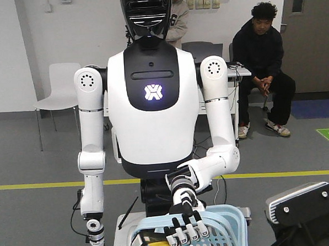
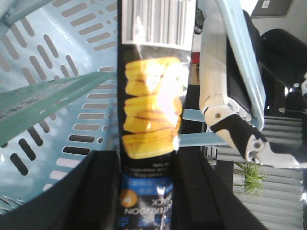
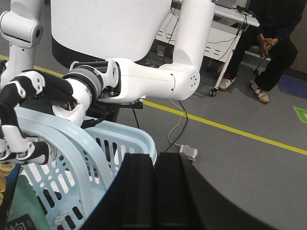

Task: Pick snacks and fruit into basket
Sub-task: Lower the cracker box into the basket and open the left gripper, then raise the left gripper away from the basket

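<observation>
Inside the basket (image 2: 57,52), the left gripper (image 2: 147,167) has its jaws pinching a dark pouch (image 2: 148,110) by its lower end. The pouch stands upright between the black fingers, showing a picture of stacked yellow cakes and a barcode label at the top. Just to its left in the wrist view, the green pouch (image 2: 48,103) lies flat and tilted against the basket's latticed wall.

The right gripper (image 3: 156,163) hangs beside the basket's pale-blue rim, its jaws pressed together. From there a corner of the green pouch shows at the basket's bottom.

Across the basket, a white humanoid (image 1: 152,101) faces the camera with one forearm bent forward. Its black-and-white fingers (image 1: 186,232) are hooked over the far rim.

A yellow line (image 1: 46,185) crosses the grey floor behind it. Further back, a man (image 1: 263,57) in dark clothes sits with hands clasped, and a white chair (image 1: 60,84) stands by the wall.
</observation>
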Controlling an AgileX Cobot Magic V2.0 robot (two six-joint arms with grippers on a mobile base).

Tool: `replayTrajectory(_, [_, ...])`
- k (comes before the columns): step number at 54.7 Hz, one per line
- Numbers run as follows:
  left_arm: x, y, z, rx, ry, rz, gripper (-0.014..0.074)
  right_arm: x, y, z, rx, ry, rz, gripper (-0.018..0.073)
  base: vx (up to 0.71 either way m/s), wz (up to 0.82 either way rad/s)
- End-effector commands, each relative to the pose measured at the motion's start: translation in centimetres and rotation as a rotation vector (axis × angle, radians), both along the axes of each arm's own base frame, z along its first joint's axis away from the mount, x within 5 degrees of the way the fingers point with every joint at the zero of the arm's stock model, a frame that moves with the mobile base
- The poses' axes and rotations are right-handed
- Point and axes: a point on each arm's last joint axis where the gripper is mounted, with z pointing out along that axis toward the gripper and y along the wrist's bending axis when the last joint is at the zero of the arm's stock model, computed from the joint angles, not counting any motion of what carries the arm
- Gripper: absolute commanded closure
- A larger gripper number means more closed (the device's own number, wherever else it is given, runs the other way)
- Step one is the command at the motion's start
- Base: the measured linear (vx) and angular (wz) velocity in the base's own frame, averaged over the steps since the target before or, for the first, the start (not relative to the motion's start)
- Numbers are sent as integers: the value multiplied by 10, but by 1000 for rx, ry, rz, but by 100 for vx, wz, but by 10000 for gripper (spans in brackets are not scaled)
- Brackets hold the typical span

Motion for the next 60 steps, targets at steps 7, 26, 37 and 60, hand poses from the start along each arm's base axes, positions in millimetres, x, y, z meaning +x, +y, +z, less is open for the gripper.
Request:
replayTrajectory(7, [5,-4,29,-112,-111,-2,-28,0,-3,18,-14,-81,-10,568,0,0])
replayTrajectory(26, [3,-7,40,-218,-176,-39,74,0,-3,18,-14,-81,-9,568,0,0])
replayTrajectory(37, [-1,-8,51,-306,-238,-75,427,0,-3,18,-13,-81,-10,568,0,0])
replayTrajectory(60, [-44,9,108,336,-658,-424,595,0,3,16,-22,-67,54,568,0,0])
